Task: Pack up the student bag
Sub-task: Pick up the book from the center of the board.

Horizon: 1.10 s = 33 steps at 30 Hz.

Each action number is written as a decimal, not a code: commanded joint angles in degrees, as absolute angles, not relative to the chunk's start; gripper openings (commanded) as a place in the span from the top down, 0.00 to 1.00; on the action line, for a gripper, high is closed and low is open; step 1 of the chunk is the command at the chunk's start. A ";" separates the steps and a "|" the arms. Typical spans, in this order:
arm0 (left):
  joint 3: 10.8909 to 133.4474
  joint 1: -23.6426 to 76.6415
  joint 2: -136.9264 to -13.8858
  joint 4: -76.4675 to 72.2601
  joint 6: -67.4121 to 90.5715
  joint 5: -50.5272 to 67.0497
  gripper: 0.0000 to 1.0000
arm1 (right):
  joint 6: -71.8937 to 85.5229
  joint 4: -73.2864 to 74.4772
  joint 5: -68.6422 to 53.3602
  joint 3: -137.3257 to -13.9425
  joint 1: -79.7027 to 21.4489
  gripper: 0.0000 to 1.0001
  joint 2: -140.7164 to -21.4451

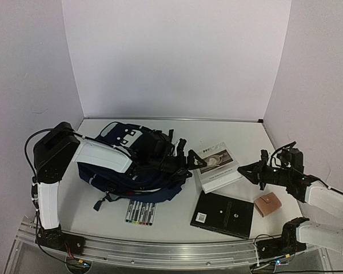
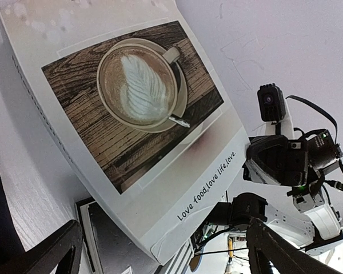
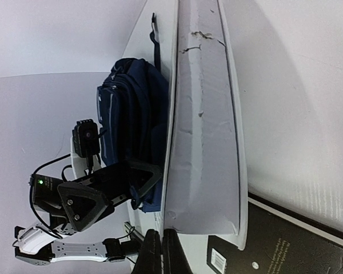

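Note:
The student bag, dark navy with white stripes, lies on its side at the left; it also shows in the right wrist view. My left gripper is open at the bag's right end, its fingers spread just short of a white book with a coffee photo. My right gripper is shut, its fingertips at the book's right corner. The book is tilted with that side raised off the table.
A black book lies flat in front of the white book, also in the right wrist view. A row of markers lies in front of the bag. A tan wallet sits at the right, under the right arm.

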<state>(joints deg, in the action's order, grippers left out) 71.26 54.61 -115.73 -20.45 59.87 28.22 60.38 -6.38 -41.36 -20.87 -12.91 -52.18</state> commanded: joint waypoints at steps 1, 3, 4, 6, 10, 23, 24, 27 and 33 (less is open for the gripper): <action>71.10 54.58 -109.21 -21.28 56.99 25.39 0.00 | 64.35 -9.85 -41.33 -25.89 -13.05 1.00 -49.34; 71.37 54.58 -108.70 -21.31 56.91 25.54 0.00 | 65.13 -10.11 -41.47 -27.07 -13.10 1.00 -48.70; 71.78 54.58 -108.64 -21.31 56.95 25.78 0.00 | 65.57 -10.42 -41.48 -27.64 -13.10 1.00 -48.23; 72.29 54.59 -108.63 -20.95 56.96 26.03 0.00 | 66.55 -11.10 -41.28 -28.91 -13.07 1.00 -47.41; 72.99 54.58 -108.98 -20.46 57.82 26.29 0.00 | 68.07 -12.48 -40.79 -31.57 -13.08 1.00 -45.54; 81.50 54.58 -113.61 -29.84 61.81 31.75 0.00 | 73.42 -21.14 -40.75 -31.18 -13.08 1.00 -43.21; 81.69 54.58 -113.71 -30.24 62.07 31.85 0.00 | 73.75 -21.69 -40.70 -30.98 -13.09 1.00 -42.92; 81.68 54.58 -114.16 -31.94 63.08 32.01 0.00 | 75.79 -24.88 -40.75 -29.81 -13.05 1.00 -42.20; 82.67 54.57 -115.71 -34.59 65.19 32.84 0.00 | 79.71 -31.17 -41.40 -27.86 -13.03 1.00 -41.99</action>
<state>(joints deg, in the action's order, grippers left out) 79.77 54.59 -114.46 -29.74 63.21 31.43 76.51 -21.61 -40.95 -28.36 -12.91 -42.83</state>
